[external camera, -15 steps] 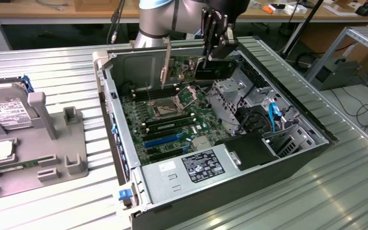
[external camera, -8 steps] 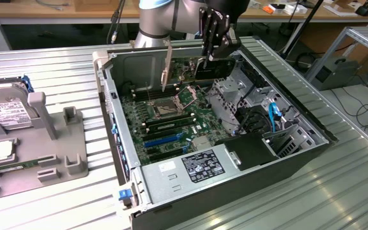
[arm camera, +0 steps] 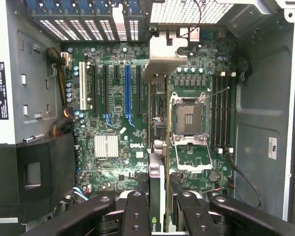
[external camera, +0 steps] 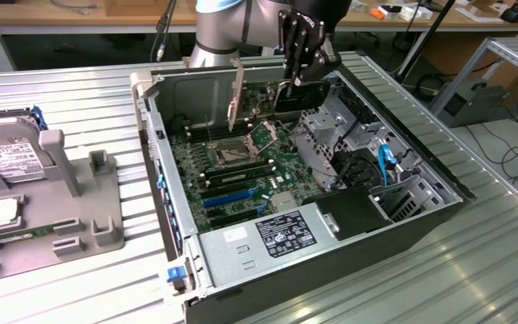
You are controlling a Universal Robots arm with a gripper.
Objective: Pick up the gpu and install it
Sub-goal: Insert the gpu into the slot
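Note:
My gripper (external camera: 297, 75) hangs over the far end of the open computer case (external camera: 173, 223), shut on the gpu (external camera: 302, 101). The card is held on edge above the motherboard (external camera: 241, 175), its dark face towards the exterior camera and its silver end bracket (external camera: 237, 94) pointing down at the far side of the board. In the wrist view the gpu (arm camera: 156, 189) runs edge-on between the two black fingers (arm camera: 136, 211), away from the gripper (arm camera: 158, 209). It hovers between the blue expansion slot (arm camera: 128, 88) and the CPU socket (arm camera: 189, 118).
A silver hard drive (external camera: 7, 158) rests in a grey fixture (external camera: 70, 223) at the exterior view's left. Inside the case are empty memory slots (arm camera: 221, 118), a heatsink (arm camera: 106, 146), the power supply (external camera: 286, 233) and a drive cage (external camera: 349, 128). The case stands on a ribbed metal table (external camera: 475, 270).

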